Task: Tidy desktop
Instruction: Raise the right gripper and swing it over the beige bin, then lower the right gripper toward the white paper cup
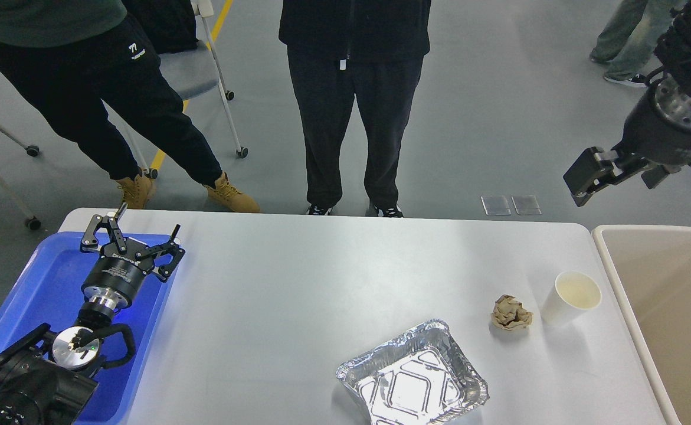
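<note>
The desktop is a big, smooth, white table top with round corners, and it fills much of the lower half of the view. Its near edge is cut off at the bottom of the picture.

The foil tray sits on the desktop at the near edge. It is shiny, crinkly and square, with pressed lines in its floor, and its near corner is cut off by the picture's edge. Just beyond it to the right lies a crumpled brown paper ball, rough and lumpy. Just right of the ball stands a white paper cup, round and upright. What is inside it is hard to tell.

The blue tray lies at the left end of the desktop. It is smooth plastic, and the left arm hides much of it. The left gripper hovers over the tray's far side with its two black fingers spread apart, holding nothing.

The beige bin stands off the right end of the desktop. Only part of it shows, with a pale rim and smooth walls.

The right gripper hangs above the floor past the desktop's far right corner. Its two fingers are spread apart, holding nothing.

Three people stand beyond the far edge of the desktop, seen only from the waist down.
</note>
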### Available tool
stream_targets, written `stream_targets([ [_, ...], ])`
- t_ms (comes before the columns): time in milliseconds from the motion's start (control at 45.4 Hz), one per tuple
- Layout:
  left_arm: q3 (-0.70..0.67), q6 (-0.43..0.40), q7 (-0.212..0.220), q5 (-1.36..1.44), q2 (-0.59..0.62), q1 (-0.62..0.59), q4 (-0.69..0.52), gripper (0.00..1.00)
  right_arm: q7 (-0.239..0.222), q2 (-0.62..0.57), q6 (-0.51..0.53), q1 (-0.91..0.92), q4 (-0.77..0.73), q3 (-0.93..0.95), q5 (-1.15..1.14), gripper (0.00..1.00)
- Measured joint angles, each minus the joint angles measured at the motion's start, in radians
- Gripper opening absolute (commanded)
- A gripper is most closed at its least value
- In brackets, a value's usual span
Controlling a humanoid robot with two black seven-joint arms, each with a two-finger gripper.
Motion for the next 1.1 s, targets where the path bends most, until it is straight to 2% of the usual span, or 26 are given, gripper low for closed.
stream_targets([
  [528,0.0,0.0,-0.001,-0.001,-0.001,0.0,0.0,1.0,0.002,-0.009,-0.001,-0.282,-0.196,0.059,-0.065,1.0],
  [1101,-0.001,0.0,-0.002,-0.002,0.0,0.0,0.0,1.0,-0.001,-0.014,-0.16,-0.699,-0.421,0.201,-0.099,1.0],
])
